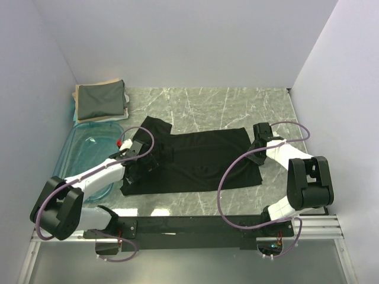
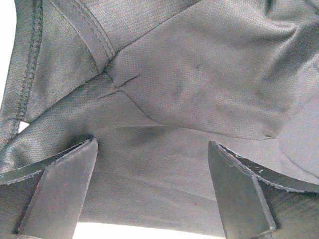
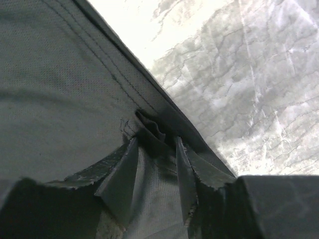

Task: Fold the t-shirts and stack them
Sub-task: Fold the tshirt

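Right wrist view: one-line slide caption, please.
Right tool releases the black t-shirt at its hem, over the marble tabletop.

Bright even overhead light, blown-out wrist-view edges

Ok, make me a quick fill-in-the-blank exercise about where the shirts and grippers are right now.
The left gripper is ___ over the black t-shirt.
The right gripper is ___ on that shirt's edge.
The beige shirt lies ___ the grey-green shirt.
The blue tub sits on the robot's ___ side.
Missing: open; partly open; under; left.
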